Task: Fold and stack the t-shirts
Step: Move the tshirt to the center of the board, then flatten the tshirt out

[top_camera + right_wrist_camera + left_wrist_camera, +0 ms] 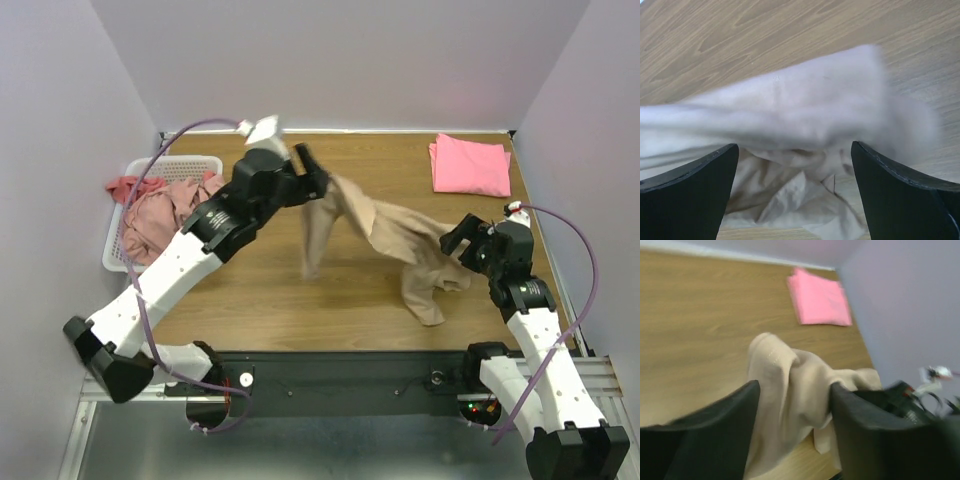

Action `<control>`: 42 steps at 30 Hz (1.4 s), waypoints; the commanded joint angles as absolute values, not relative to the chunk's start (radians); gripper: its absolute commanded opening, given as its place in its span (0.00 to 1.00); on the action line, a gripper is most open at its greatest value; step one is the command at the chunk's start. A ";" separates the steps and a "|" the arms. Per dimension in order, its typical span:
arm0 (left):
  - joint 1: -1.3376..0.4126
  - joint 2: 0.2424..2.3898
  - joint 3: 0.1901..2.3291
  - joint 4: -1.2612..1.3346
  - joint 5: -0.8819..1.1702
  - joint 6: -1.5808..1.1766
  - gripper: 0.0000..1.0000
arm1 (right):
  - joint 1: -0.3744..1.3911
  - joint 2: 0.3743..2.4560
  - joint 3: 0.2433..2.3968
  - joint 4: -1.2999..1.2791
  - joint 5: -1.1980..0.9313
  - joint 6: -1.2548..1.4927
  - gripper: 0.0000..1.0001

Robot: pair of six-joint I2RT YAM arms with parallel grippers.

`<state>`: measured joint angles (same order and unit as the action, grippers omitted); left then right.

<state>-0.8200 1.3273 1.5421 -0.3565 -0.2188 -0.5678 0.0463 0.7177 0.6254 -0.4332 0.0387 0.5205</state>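
**Left gripper** (312, 175): raised over the table (250, 290), reaching past its middle, jaws apart. The tan shirt (395, 235) begins right at its tips and runs off to its right. In the wrist view the two fingers (715, 435) stand well apart. A fold of the cloth rises in the gap and beyond it, and no pinch shows. The frame is soft, so I cannot tell whether the cloth touches the inner faces.

**Right gripper** (458, 236): low, near the right edge of the table, jaws spread wide. The other end of the tan shirt sits right at its tips. In the wrist view a blurred band of cloth crosses ahead of and between the fingers (690, 190). More crumpled cloth lies on the wood below. The fingers are not closed on anything.

**Tan shirt:** unfolded and rumpled, stretched between the two grippers.
- Beside the left gripper it stands up in a ridge, and one part hangs down to the table.
- Beside the right gripper another part trails toward the near edge.

**Pink shirt** (470, 165): folded flat, beyond the right gripper at the far right corner. It lies well apart from that gripper and from the tan shirt.

**Basket** (185, 162): to the left of the left gripper, at the table's left edge. Dusty-pink shirts (160, 205) are heaped in it, and some cloth spills over the rim.
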 commanded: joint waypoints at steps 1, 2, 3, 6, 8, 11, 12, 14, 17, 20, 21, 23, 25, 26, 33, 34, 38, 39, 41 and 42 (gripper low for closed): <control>-0.605 1.276 1.182 -0.362 -0.199 -0.793 0.85 | 0.048 0.713 0.644 -0.377 0.034 0.505 1.00; -0.550 1.279 1.104 -0.389 -0.210 -0.822 0.89 | 0.046 0.721 0.643 -0.377 0.031 0.505 1.00; -0.537 1.282 1.076 -0.438 -0.250 -0.831 0.91 | 0.046 0.726 0.641 -0.377 0.026 0.505 1.00; -0.528 1.249 0.994 -0.440 -0.272 -0.850 0.95 | 0.046 0.736 0.643 -0.380 0.014 0.503 1.00; -0.528 1.226 0.939 -0.425 -0.256 -0.847 0.95 | 0.046 0.735 0.644 -0.391 0.006 0.503 1.00; -0.528 1.195 0.885 -0.440 -0.239 -0.853 0.95 | 0.046 0.719 0.646 -0.434 -0.026 0.544 1.00; -0.528 1.187 0.870 -0.449 -0.235 -0.854 0.95 | 0.046 0.719 0.650 -0.452 -0.040 0.555 1.00; -0.529 1.161 0.815 -0.482 -0.230 -0.867 0.95 | 0.046 0.730 0.657 -0.503 -0.074 0.580 1.00; -0.529 1.103 0.709 -0.489 -0.192 -0.919 0.95 | 0.046 0.752 0.657 -0.625 -0.106 0.584 1.00; -0.529 1.037 0.608 -0.482 -0.146 -0.948 0.95 | 0.046 0.765 0.629 -0.670 -0.142 0.583 1.00; -0.529 1.008 0.586 -0.482 -0.132 -0.957 0.95 | 0.046 0.775 0.620 -0.672 -0.152 0.584 1.00; -0.531 0.988 0.534 -0.465 -0.114 -0.972 0.95 | 0.046 0.798 0.641 -0.676 -0.213 0.560 1.00; -0.529 0.979 0.505 -0.459 -0.103 -0.983 0.95 | 0.048 0.822 0.641 -0.675 -0.213 0.566 1.00; -0.531 0.982 0.499 -0.460 -0.103 -0.989 0.95 | 0.046 0.828 0.635 -0.676 -0.204 0.568 1.00; -0.529 1.042 0.454 -0.361 -0.034 -0.982 0.48 | 0.046 0.819 0.627 -0.681 -0.202 0.598 1.00; -0.529 1.049 0.453 -0.351 -0.026 -0.977 0.21 | 0.046 0.810 0.629 -0.704 -0.201 0.601 1.00; -0.531 1.017 0.468 -0.360 -0.049 -0.977 0.00 | 0.046 0.801 0.660 -0.810 -0.192 0.607 1.00; -0.531 1.017 0.468 -0.360 -0.055 -0.976 0.00 | 0.046 0.799 0.660 -0.824 -0.201 0.612 1.00; -0.531 0.993 0.480 -0.364 -0.072 -0.973 0.00 | 0.049 0.801 0.649 -0.851 -0.207 0.611 1.00; -0.529 0.989 0.485 -0.364 -0.081 -0.970 0.00 | 0.051 0.813 0.640 -0.860 -0.201 0.606 1.00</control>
<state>-0.5247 1.0313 0.4641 -0.3832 -0.0467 -0.9787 0.0463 0.8104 0.6254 -0.7769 -0.1932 0.5995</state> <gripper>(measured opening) 0.041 0.998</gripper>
